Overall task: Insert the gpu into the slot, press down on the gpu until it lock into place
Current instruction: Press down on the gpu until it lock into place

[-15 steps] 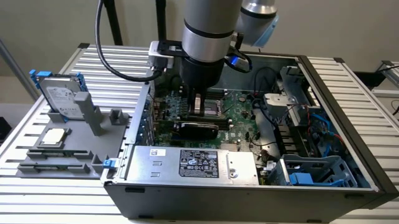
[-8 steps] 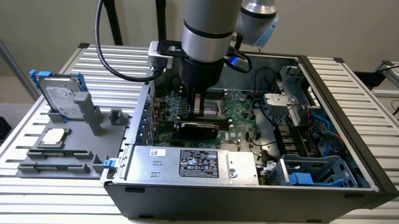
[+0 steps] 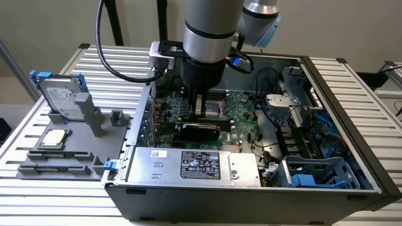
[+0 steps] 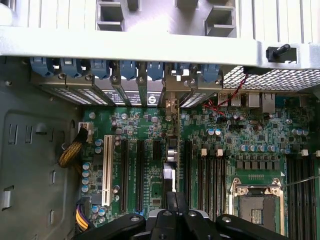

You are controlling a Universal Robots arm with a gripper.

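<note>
An open computer case (image 3: 251,207) sits on a bench (image 3: 56,214) made of slats. Beside it, on the exterior view's left, a grey tray (image 3: 82,141) holds a hard drive (image 3: 60,96) standing up. Inside the case, a silver box (image 3: 195,165) with a label lies near the front wall, and a blue cage (image 3: 314,174) sits in the corner on the exterior view's right. Black cables (image 3: 270,75) loop over the green board (image 4: 145,125). The arm (image 3: 204,33) comes straight down into the middle of the case, with a thick black hose (image 3: 107,52) hanging off it. The gripper (image 3: 199,115) points down at the board. The gpu (image 3: 197,130) is right under it, just behind the silver box. In the wrist view the gpu (image 4: 172,150) stands on its thin edge, in line with the long black slots (image 4: 124,175), with a white slot (image 4: 106,170) on one side and the chip socket (image 4: 255,207) on the other. Its far end reaches the row of blue clips (image 4: 127,67). The gripper (image 4: 175,196) is shut tight with nothing in it
</note>
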